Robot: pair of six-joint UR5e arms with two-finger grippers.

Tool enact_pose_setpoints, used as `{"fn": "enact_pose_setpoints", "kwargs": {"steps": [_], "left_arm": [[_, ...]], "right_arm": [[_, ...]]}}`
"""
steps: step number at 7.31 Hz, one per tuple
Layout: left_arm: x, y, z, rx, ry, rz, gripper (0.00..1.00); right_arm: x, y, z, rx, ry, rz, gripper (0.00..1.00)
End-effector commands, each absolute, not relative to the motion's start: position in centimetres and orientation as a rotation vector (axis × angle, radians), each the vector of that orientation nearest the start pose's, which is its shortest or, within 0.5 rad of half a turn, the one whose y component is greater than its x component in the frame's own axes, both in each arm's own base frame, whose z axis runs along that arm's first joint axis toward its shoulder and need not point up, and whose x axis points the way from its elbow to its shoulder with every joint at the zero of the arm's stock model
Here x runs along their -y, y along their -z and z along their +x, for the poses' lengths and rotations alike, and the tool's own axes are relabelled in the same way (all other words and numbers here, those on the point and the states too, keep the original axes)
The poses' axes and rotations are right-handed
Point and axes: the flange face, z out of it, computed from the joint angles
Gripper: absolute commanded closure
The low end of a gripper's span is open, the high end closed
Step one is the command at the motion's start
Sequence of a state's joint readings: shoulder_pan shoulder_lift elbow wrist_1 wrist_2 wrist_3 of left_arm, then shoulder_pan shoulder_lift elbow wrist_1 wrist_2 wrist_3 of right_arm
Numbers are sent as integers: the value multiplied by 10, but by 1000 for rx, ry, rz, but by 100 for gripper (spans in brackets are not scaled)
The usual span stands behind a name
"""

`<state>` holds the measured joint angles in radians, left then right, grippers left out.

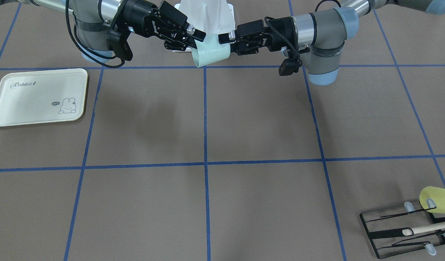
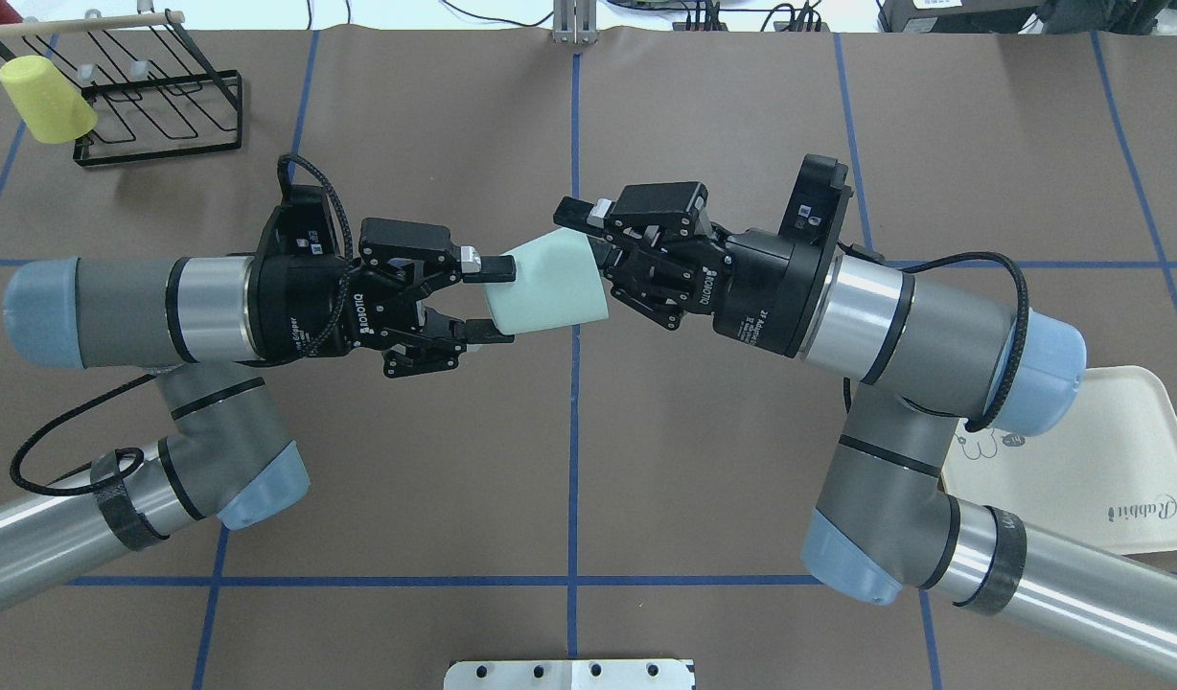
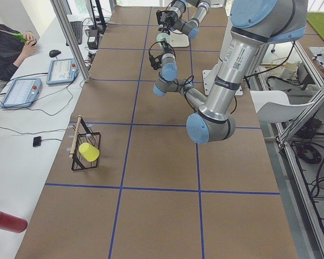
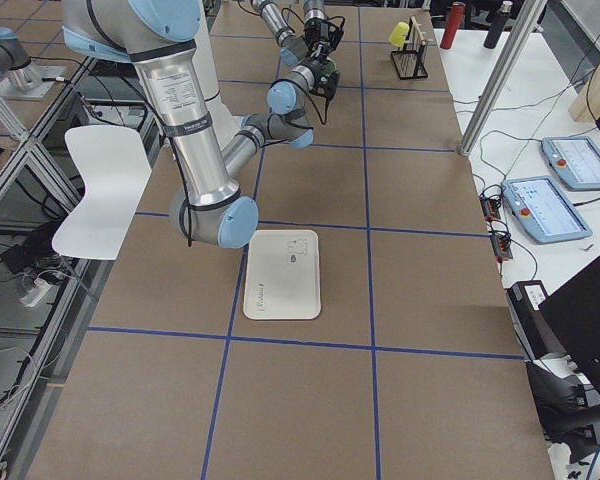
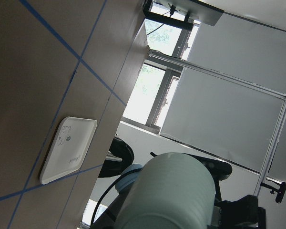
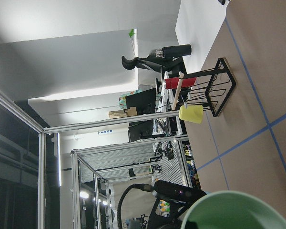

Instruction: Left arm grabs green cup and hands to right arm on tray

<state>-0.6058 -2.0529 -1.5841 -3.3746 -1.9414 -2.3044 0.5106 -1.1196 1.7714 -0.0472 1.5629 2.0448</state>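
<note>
Fingers (image 2: 488, 267) of the left gripper (image 2: 493, 301) sit at a fairly wide spread on either side of the green cup (image 2: 548, 286). They pinch its closed base end, and on my overhead feed both tips touch the cup wall. Opposite, the right gripper (image 1: 195, 41) is partly open at the cup's open mouth. I can see one of its fingers (image 2: 577, 210) lying along the far side of the rim, just beside it or touching. The other finger is hidden by the cup, so I cannot tell whether that gripper is clamped on it.

The cup lies on its side in mid-air, base toward the left arm (image 2: 128, 311) and mouth toward the right arm (image 2: 924, 326). It hangs over the centre blue tape line, clear of the table (image 2: 703, 460). My left wrist feed shows the round base large at the bottom of the frame. The right wrist feed shows only the green rim at its lower edge.

Both arms reach in from their own sides and meet at the middle. The tray (image 1: 34, 105) lies flat on the robot's right, well apart from the cup, one corner under the right arm's elbow in the overhead view. Far off on the robot's left, a yellow cup (image 2: 44, 96) sits at the end of a black wire rack (image 2: 167, 151), touching it.
</note>
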Motion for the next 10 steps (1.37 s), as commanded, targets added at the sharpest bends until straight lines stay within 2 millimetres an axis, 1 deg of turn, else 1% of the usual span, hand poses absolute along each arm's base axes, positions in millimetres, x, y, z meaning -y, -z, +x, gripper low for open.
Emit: {"fn": "enact_pose_setpoints", "kwargs": {"steps": [1, 3, 4, 5, 6, 7, 8, 10], "left_arm": [[383, -206, 386, -2253, 268, -334, 76], [381, -202, 383, -2258, 260, -337, 76], [379, -200, 384, -2250, 243, -344, 76], [380, -203, 383, -2244, 247, -344, 76], [381, -205, 386, -2236, 253, -347, 76], [382, -202, 388, -2224, 260, -346, 45], [381, -199, 390, -2224, 257, -348, 0], [382, -205, 390, -2214, 265, -349, 0]], "right_arm": [[374, -172, -393, 2222, -564, 47, 62], [375, -174, -395, 2211, -548, 77, 59], [374, -176, -395, 2207, -541, 73, 64], [373, -175, -393, 2211, -536, 70, 77], [371, -172, -391, 2220, -524, 66, 96], [367, -170, -388, 2227, -499, 55, 100], [366, -169, -388, 2228, -491, 50, 100], [369, -174, -386, 2216, -493, 53, 100]]}}
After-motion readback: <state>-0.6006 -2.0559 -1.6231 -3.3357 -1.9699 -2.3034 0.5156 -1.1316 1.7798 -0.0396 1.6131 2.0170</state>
